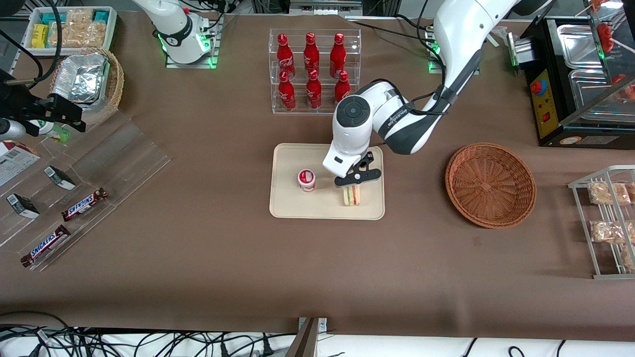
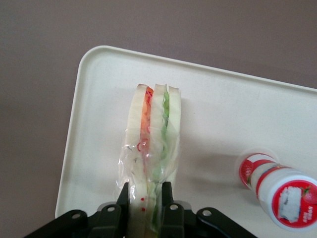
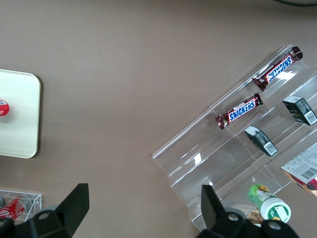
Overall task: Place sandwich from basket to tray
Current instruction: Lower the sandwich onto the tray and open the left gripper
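One wrapped item concerns us: the triangular wedge sandwich in clear film (image 1: pixel 351 196), white bread with green and red-pink layers, is held above the flat cream-beige plastic tray (image 1: pixel 292 203), toward the tray's four o'clock corner in the front view. The black two-finger gripper (image 1: pixel 358 177) of the left arm sits directly above it, fingers (image 2: pixel 168 206) pinching the wedge's upper end through the wrap, as the wrist view shows plainly.

Just beside the sandwich, at its nine o'clock in the front view, we see the small red-and-white round cup (image 1: pixel 306 179), apart from the wedge but close. Farther off, at three o'clock toward the working arm's end of the table, the round reddish-brown wicker basket (image 1: pixel 490 184) holds nothing we can see.

We judge the placing nearly done, with only the lowering and the release left. The risk is toppling: the wedge hangs narrow and upright, so letting go could tip it toward the cup or over the low rim. Clinging film could also lift it with the fingers.
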